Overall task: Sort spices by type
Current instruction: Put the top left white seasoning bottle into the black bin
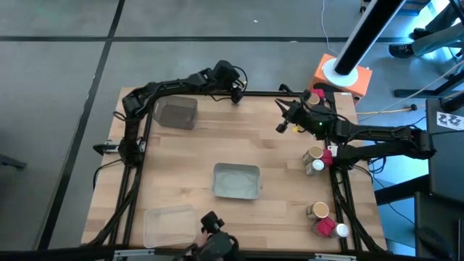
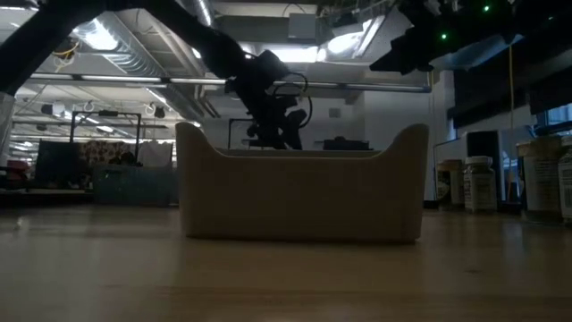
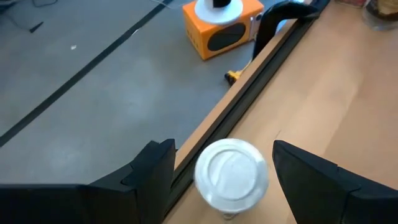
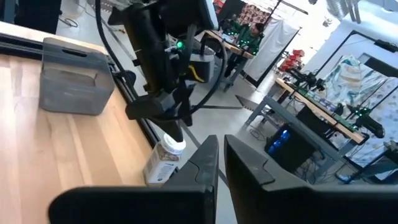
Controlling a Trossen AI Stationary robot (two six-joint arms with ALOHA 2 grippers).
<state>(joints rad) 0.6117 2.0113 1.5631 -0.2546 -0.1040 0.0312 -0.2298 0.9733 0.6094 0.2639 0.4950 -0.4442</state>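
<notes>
A dark spice jar with a white cap (image 3: 231,174) stands upright at the table's far edge, beside the black rail. My left gripper (image 3: 222,146) is open. It slants down over the jar (image 4: 165,158), one finger on each side of the cap, clear of it. My right gripper (image 4: 219,148) is shut and holds nothing. It hovers level over the far right of the table (image 1: 281,122), pointing toward the left arm. More spices stand along the right edge: a tan-lidded jar and a white-capped one (image 1: 313,161), and another tan-lidded jar (image 1: 319,210) next to a red one (image 1: 328,228).
A grey tray (image 1: 177,113) stands at the far left, a pale tray (image 1: 236,181) in the middle and a clear tray (image 1: 170,222) near the front left. A black frame rail (image 3: 249,93) runs along the far edge. Beyond it on the floor stands an orange device (image 3: 221,28).
</notes>
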